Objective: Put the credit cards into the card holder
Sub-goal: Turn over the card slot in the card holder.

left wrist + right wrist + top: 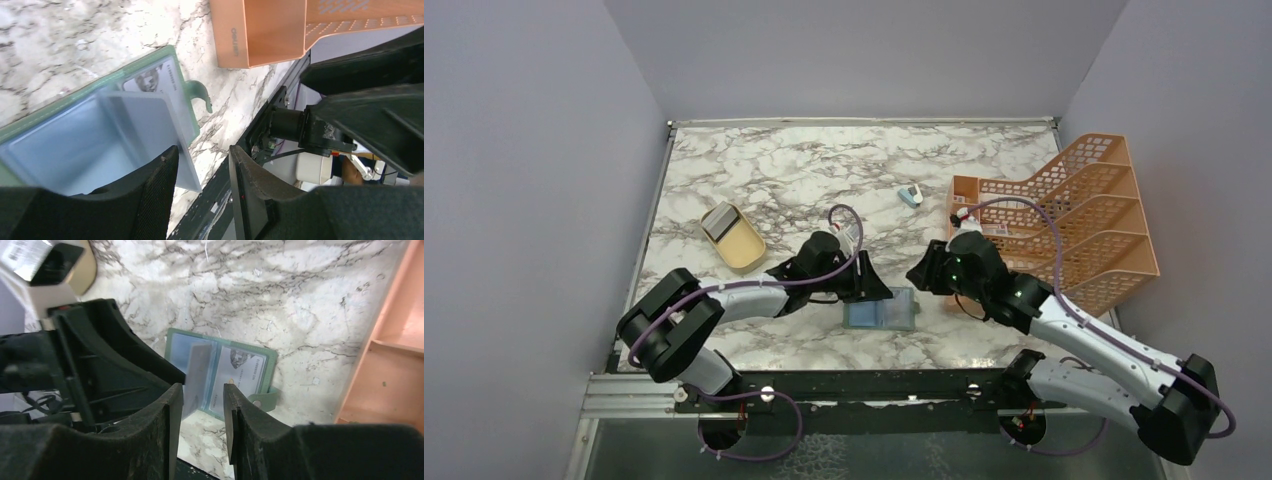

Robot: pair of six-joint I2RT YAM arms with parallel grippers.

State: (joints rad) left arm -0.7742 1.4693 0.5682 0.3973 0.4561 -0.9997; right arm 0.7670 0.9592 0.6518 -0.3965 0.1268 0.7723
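The card holder (882, 312) lies open on the marble near the front edge, green-rimmed with pale blue pockets (60, 145). One printed credit card (152, 80) sits in its right half (240, 371). A pale grey credit card (150, 125) leans tilted over the middle fold (199, 371), its corner jutting past the holder's near edge. My left gripper (204, 160) is open, one finger (160, 185) over the holder's left half beside that card. My right gripper (202, 392) hangs open well above the table, off the holder's back right corner, holding nothing. Another card (719, 221) lies in the tan dish (742, 246).
An orange mesh file rack (1074, 215) stands at the right, close to my right arm. A small blue-and-white gadget (910, 194) lies behind the grippers. The table's black front rail (854, 385) runs just beyond the holder's near edge.
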